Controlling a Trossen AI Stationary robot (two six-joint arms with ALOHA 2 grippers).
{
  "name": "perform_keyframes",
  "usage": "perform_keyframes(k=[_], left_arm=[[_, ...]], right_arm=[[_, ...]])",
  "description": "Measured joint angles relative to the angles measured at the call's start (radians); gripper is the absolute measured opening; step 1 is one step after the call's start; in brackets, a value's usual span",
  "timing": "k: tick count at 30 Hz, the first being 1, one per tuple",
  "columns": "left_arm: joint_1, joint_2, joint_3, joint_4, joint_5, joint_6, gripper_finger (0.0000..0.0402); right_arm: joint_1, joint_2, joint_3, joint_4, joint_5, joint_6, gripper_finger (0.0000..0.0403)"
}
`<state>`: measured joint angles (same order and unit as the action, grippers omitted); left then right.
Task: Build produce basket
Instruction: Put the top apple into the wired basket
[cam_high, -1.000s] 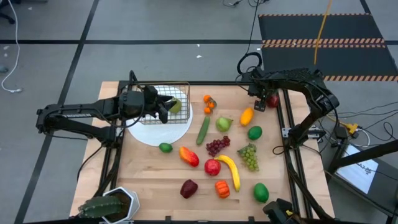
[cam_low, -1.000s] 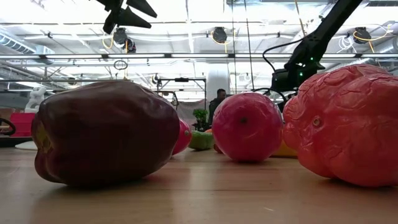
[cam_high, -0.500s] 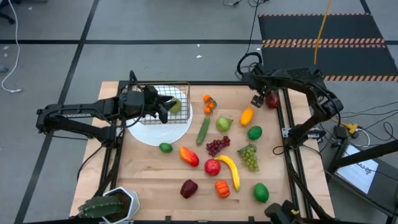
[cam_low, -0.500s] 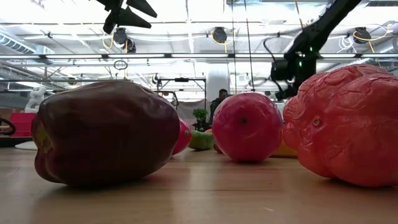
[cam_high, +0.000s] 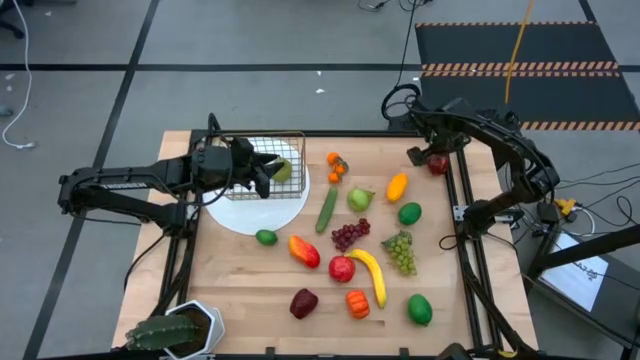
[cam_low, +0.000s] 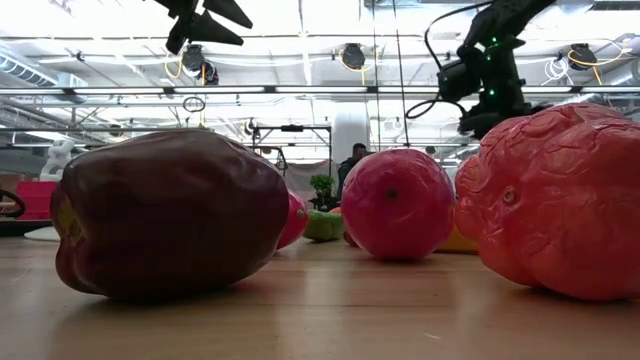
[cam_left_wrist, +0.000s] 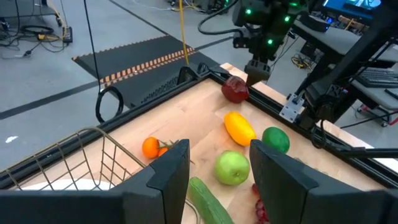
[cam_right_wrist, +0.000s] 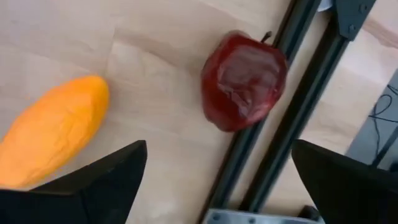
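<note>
The wire basket (cam_high: 285, 145) stands on the white plate (cam_high: 255, 215) at the table's far left, and a green fruit (cam_high: 283, 170) shows inside it. My left gripper (cam_high: 262, 172) hovers open high above the basket, its wire rim (cam_left_wrist: 93, 158) beside the fingers. My right gripper (cam_high: 415, 154) hangs open near the far right corner, above and just left of a dark red apple (cam_right_wrist: 244, 81) that lies against the black frame rail. An orange mango (cam_right_wrist: 53, 127) lies on the table close by. The rest of the produce is scattered over the table's middle.
A black frame rail (cam_high: 460, 200) runs along the table's right edge, right beside the apple. The cucumber (cam_high: 327, 208), green apple (cam_high: 360, 198), grapes (cam_high: 400, 250), banana (cam_high: 372, 272) and peppers (cam_low: 165, 210) crowd the middle. A spiky potted plant (cam_high: 175, 330) stands at the near left corner.
My right gripper has risen well above the red apple, staying near the far right corner, and its arm has swung up with it. The apple has stayed where it was. My left arm has kept still.
</note>
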<state>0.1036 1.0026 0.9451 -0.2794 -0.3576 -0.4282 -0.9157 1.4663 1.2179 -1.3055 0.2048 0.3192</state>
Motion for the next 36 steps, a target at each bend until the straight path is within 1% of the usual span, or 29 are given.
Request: perform_keyframes(k=[2, 8, 15, 18, 24, 31, 36], left_arm=[[0.000, 0.000, 0.000, 0.000, 0.000, -0.001, 0.0170], [-0.001, 0.000, 0.000, 0.000, 0.000, 0.005, 0.0170], [-0.001, 0.000, 0.000, 0.000, 0.000, 0.017, 0.0170], [-0.001, 0.000, 0.000, 0.000, 0.002, 0.022, 0.0170], [0.000, -0.003, 0.000, 0.018, 0.020, 0.032, 0.0170], [-0.001, -0.011, -0.001, 0.067, 0.043, 0.023, 0.0170], [-0.001, -0.014, -0.001, 0.069, 0.043, 0.015, 0.0170]], right_arm=[[-0.001, -0.002, -0.024, 0.019, -0.021, 0.018, 0.0399], [-0.022, -0.001, -0.135, 0.115, -0.024, 0.074, 0.0399], [-0.036, 0.007, -0.215, 0.258, 0.007, 0.085, 0.0399], [-0.039, 0.024, -0.236, 0.313, 0.030, 0.109, 0.0398], [-0.046, 0.093, -0.283, 0.439, 0.013, 0.137, 0.0395], [-0.056, 0.135, -0.292, 0.530, 0.025, 0.094, 0.0393], [-0.059, 0.137, -0.292, 0.557, 0.002, 0.064, 0.0392]])
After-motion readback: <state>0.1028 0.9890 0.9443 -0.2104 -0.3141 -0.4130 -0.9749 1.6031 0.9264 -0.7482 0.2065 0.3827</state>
